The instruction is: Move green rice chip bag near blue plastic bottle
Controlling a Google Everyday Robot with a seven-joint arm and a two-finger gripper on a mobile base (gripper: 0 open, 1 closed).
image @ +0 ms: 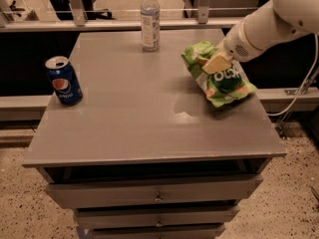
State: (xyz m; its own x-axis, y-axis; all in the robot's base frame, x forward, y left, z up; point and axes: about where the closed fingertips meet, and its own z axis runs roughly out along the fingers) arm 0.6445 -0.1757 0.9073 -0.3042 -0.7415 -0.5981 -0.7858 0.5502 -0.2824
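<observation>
The bottle [150, 21] stands at the far edge of the table [139, 108], about midway along it. The can [63, 81] stands at the left edge (well apart from the bottle). The bag [222, 81] lies by the right edge, nearer the far right corner. The hand [217, 63] is over its far part, reaching in from the right.

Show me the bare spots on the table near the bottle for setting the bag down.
Bare: the strip between the bottle and the bag, the back-left corner between bottle and can, and the whole middle and front of the table. Crowded: the right side, where the gripper sits on the bag.
</observation>
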